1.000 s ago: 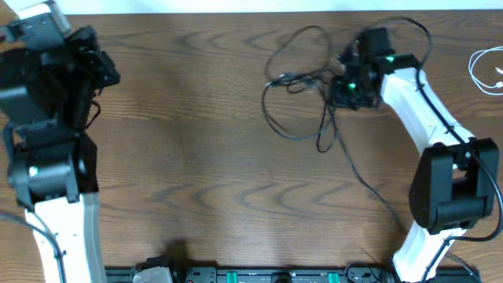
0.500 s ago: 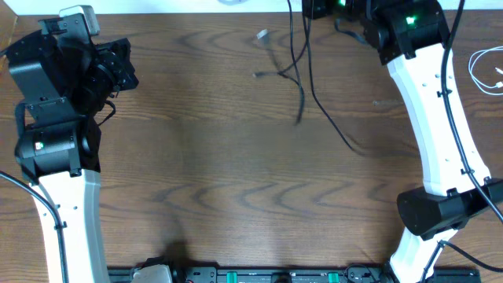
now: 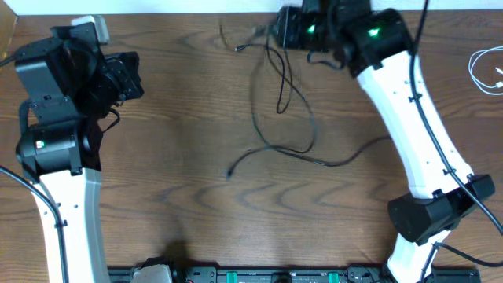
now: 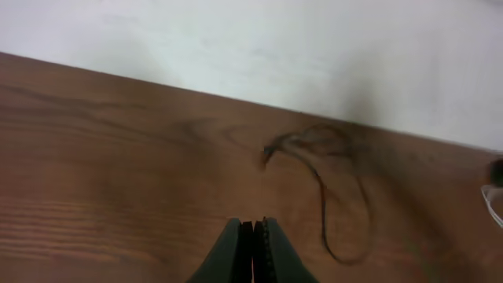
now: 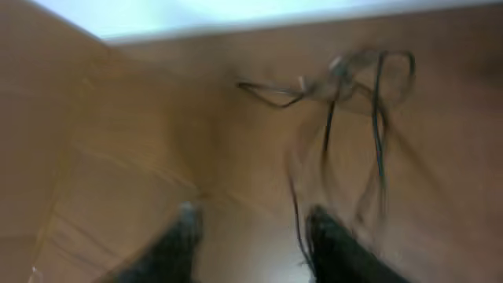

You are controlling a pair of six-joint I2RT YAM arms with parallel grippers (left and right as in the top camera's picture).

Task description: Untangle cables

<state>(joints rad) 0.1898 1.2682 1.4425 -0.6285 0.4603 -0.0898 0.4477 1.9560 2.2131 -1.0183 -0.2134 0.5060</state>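
Thin black cables (image 3: 253, 110) lie in loose loops on the wooden table (image 3: 181, 204), from the far edge down to a plug end at mid-table. My right gripper (image 3: 283, 27) is above their far end, beside the upper strands. In the blurred right wrist view its fingers (image 5: 255, 236) are apart, with one strand running past the right finger and the tangle (image 5: 354, 86) ahead. A short white cable (image 3: 483, 71) lies at the right edge. My left gripper (image 3: 135, 77) is shut and empty at the far left; in its wrist view (image 4: 253, 236) a black loop (image 4: 330, 189) lies ahead.
The table's far edge meets a white wall (image 4: 314, 47) just beyond the cables. The right arm (image 3: 416, 126) spans the right side of the table. A black rail with connectors (image 3: 259, 275) runs along the front edge.
The right arm lifted the black tangle from mid-right toward the far edge, then swung left; the cables now lie stretched out over the table. The left gripper has shifted slightly right.
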